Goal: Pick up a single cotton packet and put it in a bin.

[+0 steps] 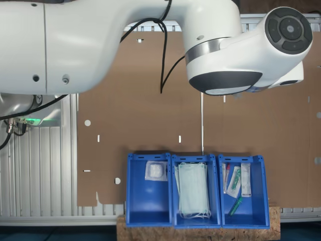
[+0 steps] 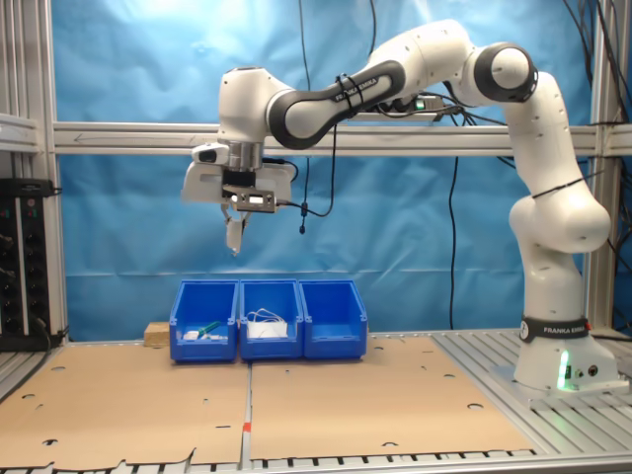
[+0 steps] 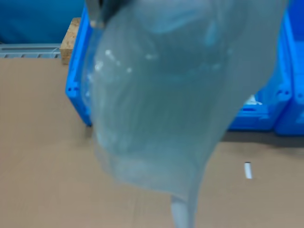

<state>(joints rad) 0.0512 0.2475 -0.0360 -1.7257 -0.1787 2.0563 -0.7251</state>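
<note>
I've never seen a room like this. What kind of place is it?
Probably a robot lab or test cell: a white robot arm bolted to a metal-frame table, three blue bins of small medical supplies, and a blue backdrop curtain.

wrist view: blurred translucent packet [image 3: 161, 104] hides bins | gripper [image 2: 235, 237] closed on the packet

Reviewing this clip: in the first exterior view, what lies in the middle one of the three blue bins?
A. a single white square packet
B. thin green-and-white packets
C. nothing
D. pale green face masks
D: the middle bin holds a stack of pale green face masks with white ear loops.
</note>
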